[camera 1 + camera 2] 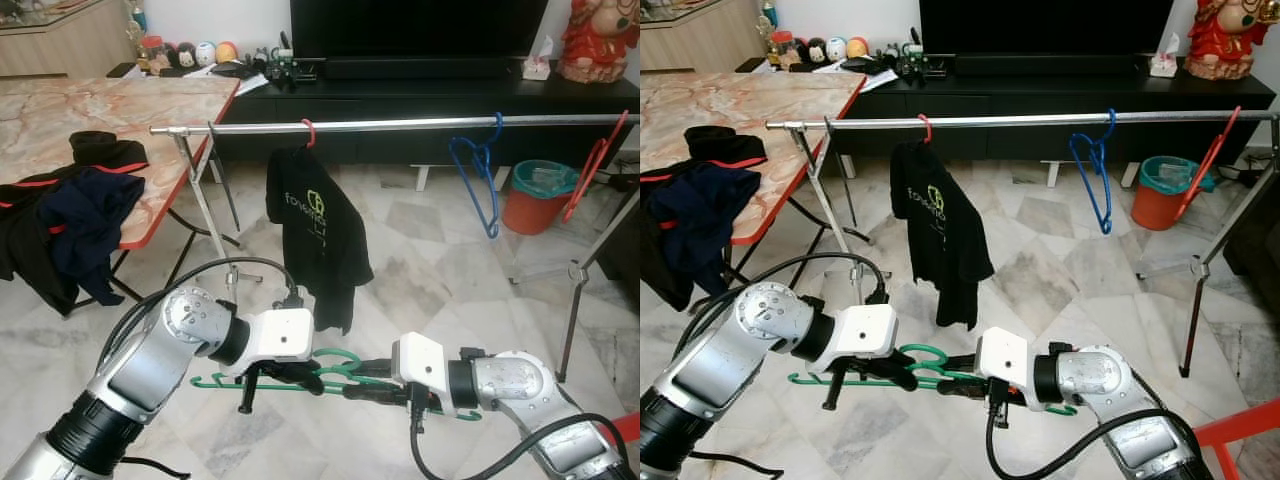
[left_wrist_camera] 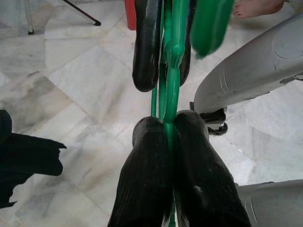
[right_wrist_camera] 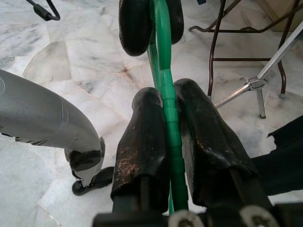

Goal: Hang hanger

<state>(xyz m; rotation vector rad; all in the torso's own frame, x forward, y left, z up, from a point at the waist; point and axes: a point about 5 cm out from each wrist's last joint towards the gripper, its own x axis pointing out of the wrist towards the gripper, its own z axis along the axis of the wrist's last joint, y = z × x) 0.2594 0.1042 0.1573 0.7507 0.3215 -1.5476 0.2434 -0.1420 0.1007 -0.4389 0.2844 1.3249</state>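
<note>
I hold a green plastic hanger level and low in front of me, above the marble floor. My left gripper is shut on it from the left, and my right gripper is shut on it from the right, tips nearly meeting. In the left wrist view the left gripper pinches the green hanger. The right wrist view has the right gripper clamped on the same green hanger. A steel clothes rail runs across ahead, well above the hanger.
On the rail hang a black T-shirt on a red hook, a blue hanger and a red hanger. A marble-top table with dark clothes stands left. An orange bucket sits behind the rail. A person's foot is nearby.
</note>
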